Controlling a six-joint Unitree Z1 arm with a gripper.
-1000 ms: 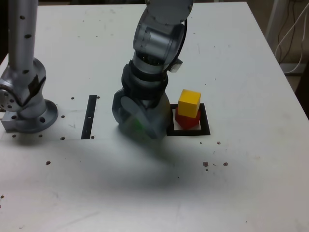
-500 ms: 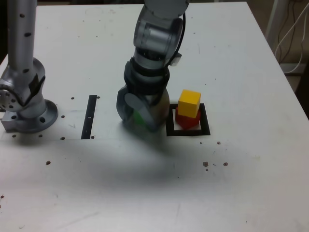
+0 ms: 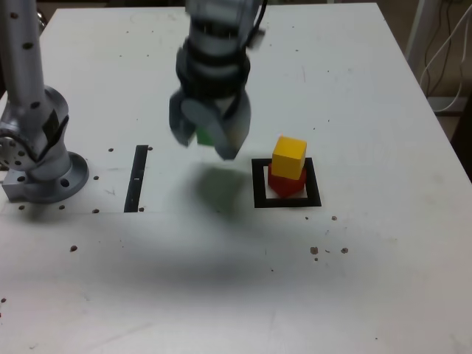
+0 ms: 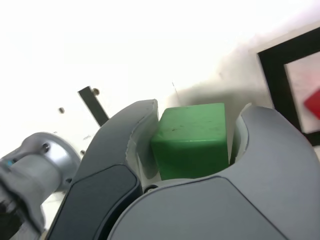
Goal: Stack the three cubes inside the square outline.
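Wrist view: small matte green cube [image 4: 192, 137] is being pinched in the grey gripper [image 4: 192, 150], being held clear for placing on the yellow cube [image 3: 289, 157] to the exterior view's right.

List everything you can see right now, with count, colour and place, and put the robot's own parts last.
green cube: one, green, clamped between the gripper's jaws, lifted off the table
yellow cube: one, yellow, on top of the red cube
red cube: one, red, inside the square outline, under the yellow one
square outline: one, black frame with white centre, to the exterior view's right of the gripper
black strip: one, black, on the table beside the arm base
table: one, white, with small dark specks
cables: white, past the table's edge at the exterior view's right
arm base: one, silver, at the exterior view's left
gripper: one, grey, raised above the table, holding the green cube
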